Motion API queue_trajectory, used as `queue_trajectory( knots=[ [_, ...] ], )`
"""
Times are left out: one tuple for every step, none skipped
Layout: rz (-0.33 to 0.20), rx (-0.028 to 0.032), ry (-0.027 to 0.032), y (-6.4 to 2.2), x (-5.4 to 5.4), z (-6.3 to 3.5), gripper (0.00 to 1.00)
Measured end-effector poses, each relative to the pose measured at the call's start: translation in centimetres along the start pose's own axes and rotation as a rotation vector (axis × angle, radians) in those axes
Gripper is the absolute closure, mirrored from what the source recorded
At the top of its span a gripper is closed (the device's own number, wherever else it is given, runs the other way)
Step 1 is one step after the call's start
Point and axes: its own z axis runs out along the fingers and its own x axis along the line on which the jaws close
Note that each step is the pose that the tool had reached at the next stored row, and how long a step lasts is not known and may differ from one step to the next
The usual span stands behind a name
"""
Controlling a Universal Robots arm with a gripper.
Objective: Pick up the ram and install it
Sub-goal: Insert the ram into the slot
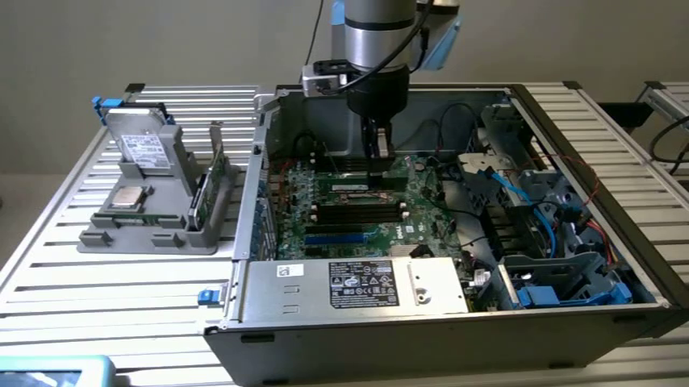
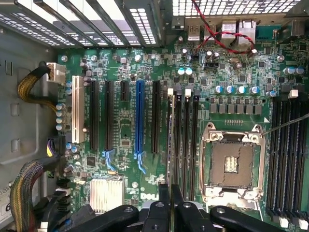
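My gripper (image 1: 377,151) reaches down into the open computer case (image 1: 344,290), low over the green motherboard (image 1: 356,230). In the wrist view its black fingers (image 2: 163,205) are shut on the ram (image 2: 171,135), seen edge-on as a thin long strip. The strip runs along the row of black memory slots (image 2: 186,140) beside the open processor socket (image 2: 233,164). In the exterior view the ram (image 1: 347,172) is a dark green stick lying level just under the fingers. Whether it touches a slot I cannot tell.
On the slatted table at the exterior view's left stands a grey holder (image 1: 151,222) with a hard drive (image 1: 145,149), a silver processor chip (image 1: 131,197) and an upright green card (image 1: 221,189). Cables and drive bays (image 1: 528,210) crowd the case's other side. More memory slots (image 2: 287,150) flank the socket.
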Motion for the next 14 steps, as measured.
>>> queue_trajectory(
  knots=[
    [0.000,0.0001,0.0020,0.00,-0.2,0.12,0.87],
    [0.000,0.0001,0.0026,0.01,-0.4,0.27,0.87],
    [0.000,0.0001,0.0026,0.02,-0.6,0.42,0.87],
    [0.000,0.0001,0.0027,0.02,-0.8,0.59,0.87],
    [0.000,0.0000,0.0030,0.03,-0.9,0.76,0.87],
    [0.000,0.0002,0.0052,0.03,-0.9,0.87,0.87],
    [0.000,0.0003,0.0096,0.04,-0.9,0.96,0.87],
    [-0.001,0.0004,0.0130,0.04,-0.9,1.05,0.87],
    [-0.001,0.0005,0.0151,0.04,-0.9,1.18,0.87],
    [-0.001,0.0005,0.0166,0.05,-0.9,1.31,0.87],
    [-0.001,0.0005,0.0170,0.06,-1.0,1.49,0.87],
    [-0.001,0.0006,0.0171,0.07,-1.0,1.66,0.87],
    [-0.001,0.0007,0.0169,0.08,-1.0,1.86,0.87],
    [-0.001,0.0009,0.0170,0.09,-1.0,2.03,0.87]
  ],
)
